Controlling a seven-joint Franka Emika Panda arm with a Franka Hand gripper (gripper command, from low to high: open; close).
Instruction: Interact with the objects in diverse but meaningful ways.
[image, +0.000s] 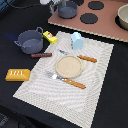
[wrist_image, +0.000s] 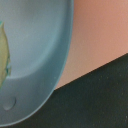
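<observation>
The dark grey two-handled pot (image: 31, 41) stands on the black table at the exterior view's left. The small yellow packet (image: 50, 36) lies beside it. The pale blue carton (image: 77, 40) stands upright on the striped mat's far edge. The orange bread loaf (image: 17, 75) lies on the table off the mat's left side. My gripper (image: 61, 3) is at the top edge, over a blue-grey pan (image: 68, 10) on the pink toy stove, and is mostly cut off. The wrist view shows that pan (wrist_image: 35, 55) close up, with something yellow-green inside it, and no fingers.
The striped mat (image: 95, 85) holds a round tan plate (image: 67, 66), a wooden-handled knife (image: 80, 57) and a fork (image: 67, 80). A brown stick (image: 41, 55) lies at the mat's left edge. The pink stove (image: 107, 25) has black burners (image: 89, 18) and a bowl (image: 123, 17).
</observation>
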